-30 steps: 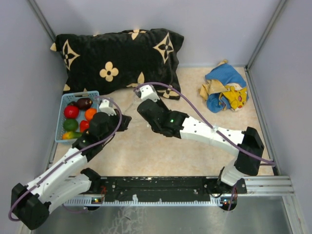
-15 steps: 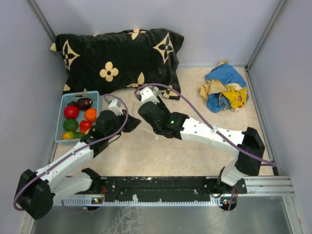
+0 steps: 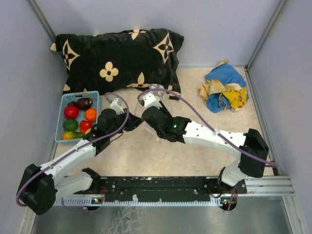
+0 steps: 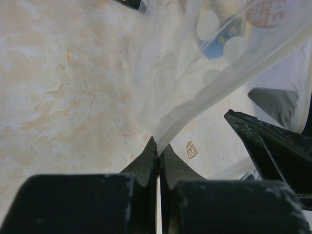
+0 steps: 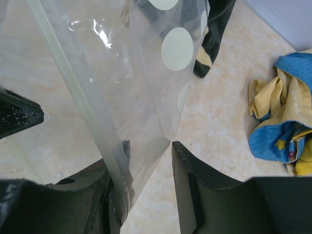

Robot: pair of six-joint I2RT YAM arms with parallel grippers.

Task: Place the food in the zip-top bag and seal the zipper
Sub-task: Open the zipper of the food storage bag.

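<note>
The zip-top bag (image 4: 195, 63) is a clear pouch with pale dots, hanging between my two grippers over the beige table. My left gripper (image 4: 158, 146) is shut on its pale edge strip. My right gripper (image 5: 149, 146) is open, with the bag's (image 5: 122, 73) film loose between its jaws. The zipper (image 5: 73, 83) runs down over its left finger. The food (image 3: 78, 117), red, orange, green and dark toy pieces, lies in the light blue basket (image 3: 66, 97) at the left, apart from both grippers.
A black pillow (image 3: 117, 56) with cream flower marks lies along the back. A crumpled blue-and-yellow cloth (image 3: 225, 90) sits at the back right. Grey walls close in the left, right and rear of the table.
My left gripper has moved right, away from the basket and close to the right gripper. The right gripper was shut and now stands open; its arm has shifted slightly toward me.
</note>
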